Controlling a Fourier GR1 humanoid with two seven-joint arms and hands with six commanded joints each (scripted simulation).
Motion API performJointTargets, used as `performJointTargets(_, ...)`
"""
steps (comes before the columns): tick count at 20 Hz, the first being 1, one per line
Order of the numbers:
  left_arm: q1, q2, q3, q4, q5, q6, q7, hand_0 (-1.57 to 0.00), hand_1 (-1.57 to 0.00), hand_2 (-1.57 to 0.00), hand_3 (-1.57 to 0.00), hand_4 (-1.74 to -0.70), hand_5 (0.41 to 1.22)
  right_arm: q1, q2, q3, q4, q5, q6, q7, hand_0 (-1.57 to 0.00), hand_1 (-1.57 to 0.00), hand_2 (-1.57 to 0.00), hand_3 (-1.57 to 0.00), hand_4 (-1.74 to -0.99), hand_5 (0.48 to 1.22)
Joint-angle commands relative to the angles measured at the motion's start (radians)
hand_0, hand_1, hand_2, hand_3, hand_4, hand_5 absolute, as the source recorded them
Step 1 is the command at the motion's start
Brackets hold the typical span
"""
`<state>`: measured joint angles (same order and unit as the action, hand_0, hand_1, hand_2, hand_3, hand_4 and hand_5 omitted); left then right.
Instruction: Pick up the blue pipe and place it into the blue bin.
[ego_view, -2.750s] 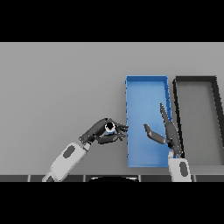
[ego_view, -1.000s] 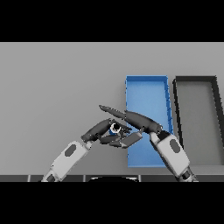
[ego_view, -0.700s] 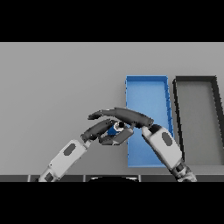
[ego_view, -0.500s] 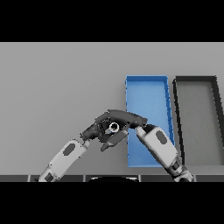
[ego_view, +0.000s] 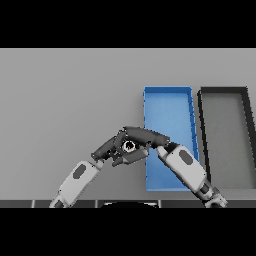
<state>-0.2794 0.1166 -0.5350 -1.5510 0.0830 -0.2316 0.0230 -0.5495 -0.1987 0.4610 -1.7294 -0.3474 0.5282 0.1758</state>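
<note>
The blue pipe (ego_view: 129, 146) shows only as a small pale ring end, just left of the blue bin (ego_view: 168, 111). Both hands cover the rest of it. My left hand (ego_view: 111, 150) comes in from the lower left, its fingers curled under and around the pipe. My right hand (ego_view: 146, 136) reaches across from the lower right, over the blue bin's left wall, with its fingers bent down over the top of the pipe. The two hands meet on the pipe above the grey table.
A black bin (ego_view: 225, 125) stands right beside the blue bin on its right side. The grey table (ego_view: 65, 100) stretches to the left and back. My right forearm (ego_view: 184, 166) lies over the blue bin's near part.
My right hand has swung left from over the blue bin to the pipe in my left hand. Its fingers, straight a second ago, now bend over the pipe. The left hand has stayed put.
</note>
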Motion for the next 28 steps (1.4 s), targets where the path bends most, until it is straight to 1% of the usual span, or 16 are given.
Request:
performJointTargets(1,-0.006,-0.002,0.009,0.005,0.01,-0.006,-0.007,-1.52,-1.51,-1.39,-1.5,-1.73,1.221,-0.001,-0.003,0.004,-0.002,-0.015,-0.015,0.01,-1.52,-1.52,-1.53,-1.51,-1.475,1.155)
performJointTargets(2,-0.003,-0.001,0.0,0.002,-0.008,-0.001,-0.03,-1.43,-1.35,-1.22,-1.33,-1.65,1.221,-0.001,-0.004,0.009,-0.004,-0.032,-0.034,0.005,-1.53,-1.53,-1.53,-1.52,-1.48,1.168)
performJointTargets(4,-0.006,0.041,-0.021,0.002,-0.078,-0.02,-0.068,-0.93,-0.87,-0.78,-0.85,-1.41,1.221,0.004,-0.013,0.02,-0.001,-0.054,-0.052,0.017,-1.55,-1.55,-1.55,-1.54,-1.487,1.187)
performJointTargets(5,-0.018,0.063,-0.024,0.009,-0.096,-0.052,-0.086,-0.74,-0.69,-0.62,-0.68,-1.31,1.221,-0.012,-0.008,0.02,0.006,-0.056,-0.062,0.047,-1.55,-1.55,-1.55,-1.54,-1.488,1.194)
performJointTargets(6,-0.022,0.078,-0.021,0.003,-0.112,-0.069,-0.095,-0.59,-0.55,-0.5,-0.55,-1.22,1.221,-0.012,-0.015,0.022,-0.003,-0.054,-0.06,0.045,-1.56,-1.56,-1.56,-1.55,-1.49,1.199)
performJointTargets(7,-0.023,0.072,-0.027,0.006,-0.136,-0.073,-0.092,-0.47,-0.44,-0.4,-0.44,-1.14,1.187,-0.011,-0.022,0.028,-0.008,-0.058,-0.053,0.056,-1.56,-1.56,-1.56,-1.55,-1.491,1.204)
performJointTargets(9,-0.021,0.069,-0.026,0.022,-0.157,-0.063,-0.112,-0.3,-0.28,-0.26,-0.28,-1.04,1.02,-0.005,-0.012,0.036,-0.015,-0.054,-0.056,0.069,-1.56,-1.56,-1.56,-1.56,-1.493,1.21)
performJointTargets(10,-0.02,0.074,-0.025,0.018,-0.162,-0.059,-0.103,-0.24,-0.23,-0.2,-0.22,-1.0,0.93,-0.007,-0.01,0.032,-0.014,-0.049,-0.056,0.049,-1.56,-1.56,-1.56,-1.56,-1.494,1.212)
performJointTargets(12,-0.029,0.078,-0.022,0.011,-0.166,-0.055,-0.063,-0.15,-0.14,-0.13,-0.14,-0.94,0.785,-0.007,-0.011,0.033,-0.008,-0.039,-0.056,0.035,-1.57,-1.57,-1.57,-1.57,-1.496,1.215)
performJointTargets(14,-0.024,0.086,-0.017,0.014,-0.172,-0.048,-0.061,-0.1,-0.09,-0.08,-0.09,-0.9,0.697,-0.01,-0.016,0.035,-0.011,-0.024,-0.057,0.029,-1.57,-1.57,-1.57,-1.57,-1.496,1.217)
performJointTargets(17,-0.021,0.071,-0.02,0.015,-0.159,-0.052,-0.043,-0.05,-0.05,-0.04,-0.05,-0.89,0.617,-0.005,-0.016,0.039,-0.015,-0.03,-0.06,0.031,-1.57,-1.57,-1.57,-1.57,-1.491,1.219)
performJointTargets(21,-0.011,0.062,-0.014,0.019,-0.146,-0.047,-0.012,-0.02,-0.02,-0.02,-0.02,-0.9,0.569,-0.014,-0.009,0.026,-0.016,-0.071,-0.08,0.045,-1.57,-1.57,-1.57,-1.57,-1.488,1.22)
performJointTargets(23,-0.016,0.063,-0.008,0.028,-0.145,-0.045,0.007,-0.01,-0.01,-0.01,-0.01,-0.9,0.555,-0.035,-0.015,0.011,-0.02,-0.123,-0.1,0.097,-1.57,-1.57,-1.57,-1.57,-1.49,1.221)
performJointTargets(24,-0.017,0.057,-0.009,0.033,-0.143,-0.044,0.021,-0.01,-0.01,-0.01,-0.01,-0.9,0.548,-0.049,-0.017,-0.003,-0.033,-0.187,-0.114,0.13,-1.57,-1.57,-1.57,-1.57,-1.491,1.221)
performJointTargets(27,-0.011,0.061,-0.008,0.029,-0.136,-0.053,0.024,0.0,0.0,0.0,0.0,-0.91,0.524,-0.072,-0.063,-0.038,-0.062,-0.317,-0.137,0.194,-1.57,-1.57,-1.57,-1.57,-1.613,1.221)
performJointTargets(28,-0.002,0.061,-0.014,0.02,-0.132,-0.056,0.03,0.0,0.0,0.0,0.0,-0.91,0.514,-0.109,-0.068,-0.059,-0.063,-0.376,-0.173,0.224,-1.57,-1.57,-1.57,-1.57,-1.639,1.221)
